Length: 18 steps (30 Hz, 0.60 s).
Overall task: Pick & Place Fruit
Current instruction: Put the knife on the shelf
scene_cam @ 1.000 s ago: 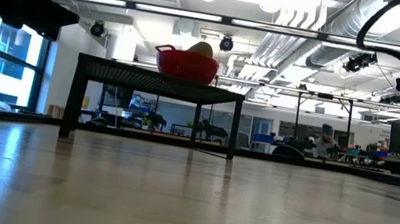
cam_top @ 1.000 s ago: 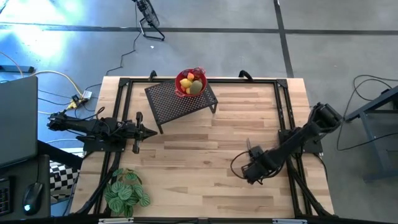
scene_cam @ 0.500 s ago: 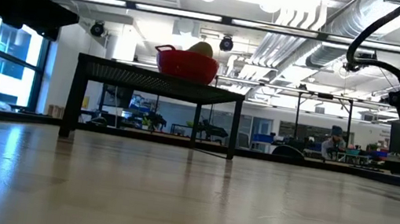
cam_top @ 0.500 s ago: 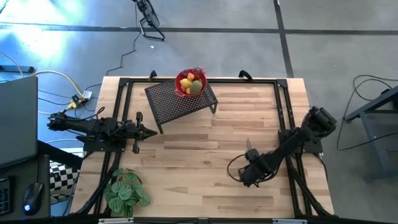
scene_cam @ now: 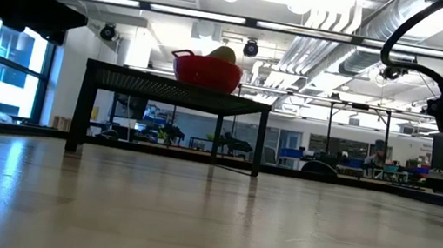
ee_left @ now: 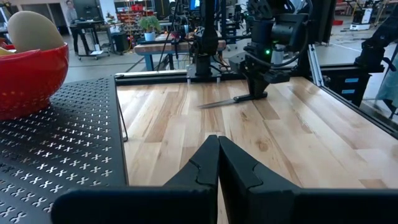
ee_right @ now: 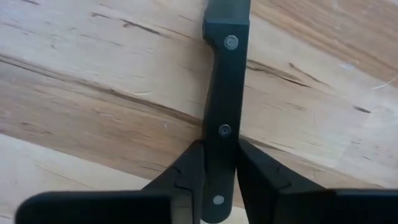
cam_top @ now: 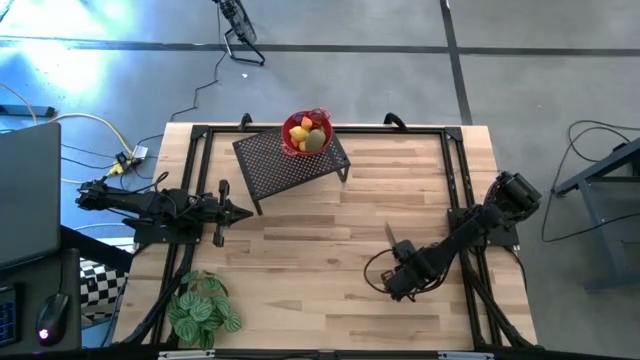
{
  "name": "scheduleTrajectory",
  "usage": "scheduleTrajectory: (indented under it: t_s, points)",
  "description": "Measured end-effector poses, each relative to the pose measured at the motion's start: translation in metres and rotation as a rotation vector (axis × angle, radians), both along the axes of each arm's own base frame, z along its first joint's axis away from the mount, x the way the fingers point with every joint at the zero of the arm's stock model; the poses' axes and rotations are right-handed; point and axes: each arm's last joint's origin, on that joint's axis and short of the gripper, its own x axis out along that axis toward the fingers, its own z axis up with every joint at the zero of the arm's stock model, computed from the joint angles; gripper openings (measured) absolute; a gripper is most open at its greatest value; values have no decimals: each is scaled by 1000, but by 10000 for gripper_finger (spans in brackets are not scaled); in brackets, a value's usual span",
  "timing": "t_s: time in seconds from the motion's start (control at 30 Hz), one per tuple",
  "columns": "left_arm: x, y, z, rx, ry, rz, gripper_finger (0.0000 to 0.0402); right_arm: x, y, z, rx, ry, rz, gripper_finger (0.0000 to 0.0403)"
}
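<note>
High view: the fruit [cam_top: 307, 136] sits in the red bowl [cam_top: 291, 143] on the black mesh stand [cam_top: 285, 166] near the table's [cam_top: 300, 270] far edge; the right gripper [cam_top: 398, 268] works toward the near right corner, well apart from it. Low view: fruit [scene_cam: 222, 53] tops the bowl. Left wrist view: the left gripper [ee_left: 218, 163], fingers pressed together, is the nearer one. Right wrist view: the right gripper [ee_right: 219, 174] pinches a knife handle [ee_right: 224, 99], its long axis running between the fingers.

Bright overhead lighting; tabletop [scene_cam: 189, 225] glare, perhaps window-lit.
</note>
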Motion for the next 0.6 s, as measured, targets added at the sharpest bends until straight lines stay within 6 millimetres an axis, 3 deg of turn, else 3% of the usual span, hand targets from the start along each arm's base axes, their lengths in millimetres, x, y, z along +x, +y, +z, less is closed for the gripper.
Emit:
scheduleTrajectory:
  t_s: [0.3,0.6]
  points:
    - [0,0,0,0,0,0,0,-3,-1,10,-8,-54,23,64]
    - [0,0,0,0,0,0,0,-4,-8,43,-63,-275,18,64]
